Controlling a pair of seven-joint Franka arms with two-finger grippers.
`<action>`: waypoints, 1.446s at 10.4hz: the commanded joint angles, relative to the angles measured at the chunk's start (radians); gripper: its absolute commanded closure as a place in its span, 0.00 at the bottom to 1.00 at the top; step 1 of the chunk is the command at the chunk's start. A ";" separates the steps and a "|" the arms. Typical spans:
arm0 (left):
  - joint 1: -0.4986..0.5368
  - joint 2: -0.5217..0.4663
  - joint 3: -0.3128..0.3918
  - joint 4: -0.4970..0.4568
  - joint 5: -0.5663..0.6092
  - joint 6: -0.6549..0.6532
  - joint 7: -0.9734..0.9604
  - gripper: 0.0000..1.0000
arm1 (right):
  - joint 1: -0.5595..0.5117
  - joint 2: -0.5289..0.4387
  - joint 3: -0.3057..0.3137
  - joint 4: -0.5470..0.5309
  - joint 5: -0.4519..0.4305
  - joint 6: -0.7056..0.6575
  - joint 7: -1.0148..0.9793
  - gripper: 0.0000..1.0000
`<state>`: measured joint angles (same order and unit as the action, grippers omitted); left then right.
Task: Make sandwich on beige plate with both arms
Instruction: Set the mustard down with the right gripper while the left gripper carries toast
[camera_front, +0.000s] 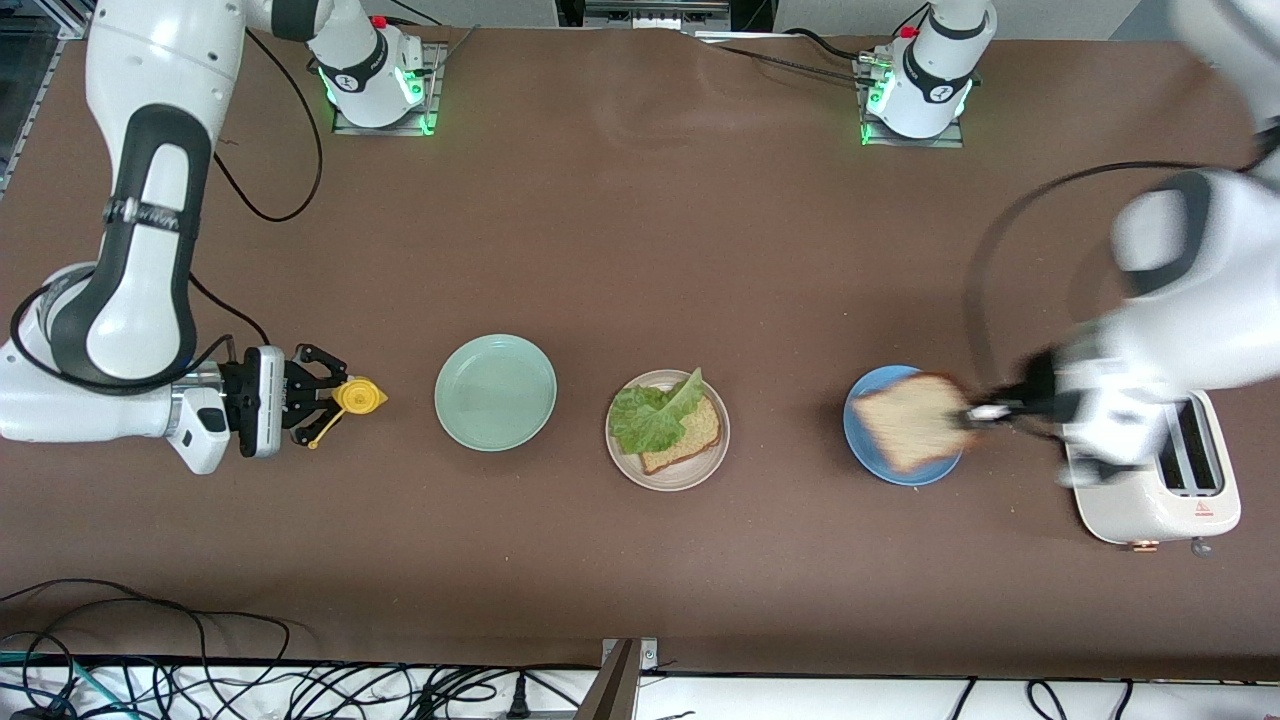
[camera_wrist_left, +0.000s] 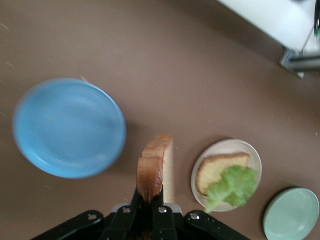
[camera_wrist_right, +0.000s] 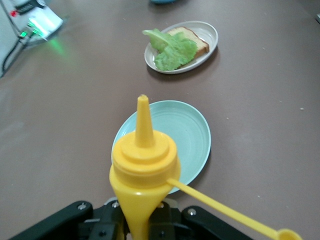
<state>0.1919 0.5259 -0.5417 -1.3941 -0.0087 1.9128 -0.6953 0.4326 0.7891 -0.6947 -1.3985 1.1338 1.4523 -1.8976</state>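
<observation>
2 tools are working around the beige plate (camera_front: 622, 465), which is carrying 1 toast slice (camera_front: 692, 437) under lettuce (camera_front: 650, 415): left tool (camera_front: 975, 414) pinching another slice (camera_front: 915, 420) over the blue plate (camera_front: 862, 445), right tool (camera_front: 322, 398) gripping a yellow bottle (camera_front: 358, 397).

A mint-green plate (camera_front: 495, 391) and a blue plate (camera_front: 868, 432) are sitting on the brown table (camera_front: 640, 220); a white toaster (camera_front: 1180, 490) is standing at the left arm's end.
</observation>
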 joint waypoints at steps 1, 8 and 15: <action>0.026 -0.001 0.031 0.033 -0.010 -0.028 0.005 1.00 | -0.223 0.042 0.221 0.018 0.040 -0.036 -0.165 1.00; -0.143 0.086 0.029 0.040 -0.016 0.175 -0.196 1.00 | -0.331 0.140 0.285 0.016 0.073 -0.127 -0.389 1.00; -0.313 0.204 0.029 0.038 -0.019 0.458 -0.337 1.00 | -0.360 0.144 0.255 0.030 0.086 -0.147 -0.363 0.00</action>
<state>-0.0941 0.7010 -0.5172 -1.3812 -0.0112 2.3398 -1.0200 0.0978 0.9364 -0.4285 -1.3856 1.2132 1.3276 -2.2638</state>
